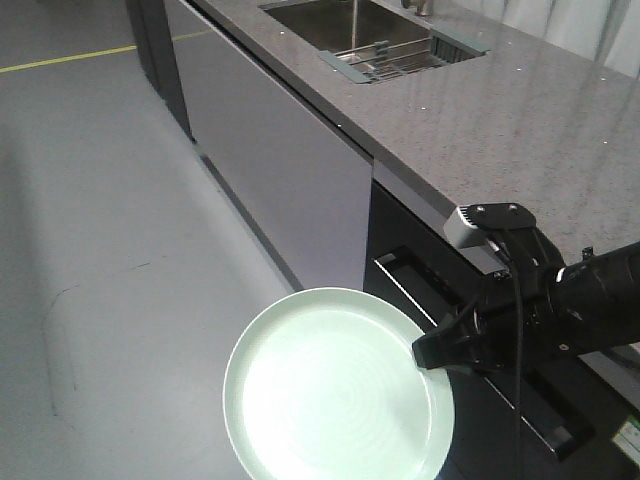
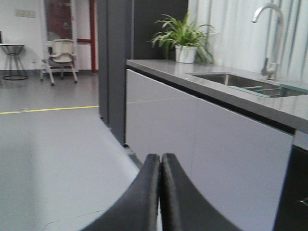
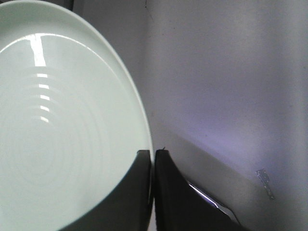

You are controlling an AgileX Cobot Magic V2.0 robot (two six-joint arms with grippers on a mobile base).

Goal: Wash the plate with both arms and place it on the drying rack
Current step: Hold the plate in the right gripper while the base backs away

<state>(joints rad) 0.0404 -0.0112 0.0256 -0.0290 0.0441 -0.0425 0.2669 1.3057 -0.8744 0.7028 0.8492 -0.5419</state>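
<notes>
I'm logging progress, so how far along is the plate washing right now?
Done: the right gripper grips the plate by its rim. In hand: the plate hangs over the floor, short of the sink. Left: washing it, the shut, empty left gripper joining in, then setting it on the drying rack.

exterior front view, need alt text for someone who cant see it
A black right gripper grips the rim of a pale green plate above a grey floor. A grey counter runs alongside, with a wire rack across its sink at the far end.
</notes>
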